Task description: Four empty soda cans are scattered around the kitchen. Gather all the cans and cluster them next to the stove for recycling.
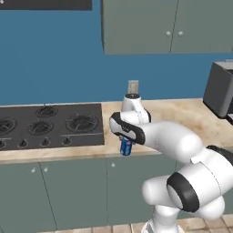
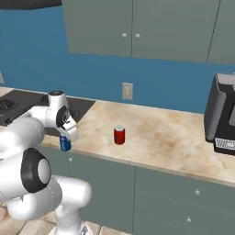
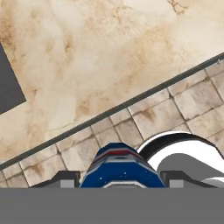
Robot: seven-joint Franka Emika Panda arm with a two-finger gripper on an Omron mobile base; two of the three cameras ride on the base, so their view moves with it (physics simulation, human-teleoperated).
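Claw (image 1: pixel 126 146) closed on blue can (image 1: pixel 125 147) at bench (image 1: pixel 182 119) front edge; light, thin-walled, slippery: grip mid-body gently.

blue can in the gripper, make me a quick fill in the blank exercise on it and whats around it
1. The gripper is shut on a soda can whose colour is ____.
2. The held can hangs at the counter's front edge, just to the right of the ____.
3. A second can stands upright on the counter, and its colour is ____.
4. On the blue wall behind the counter sits a pale ____.

Missing words: blue; stove; red; outlet
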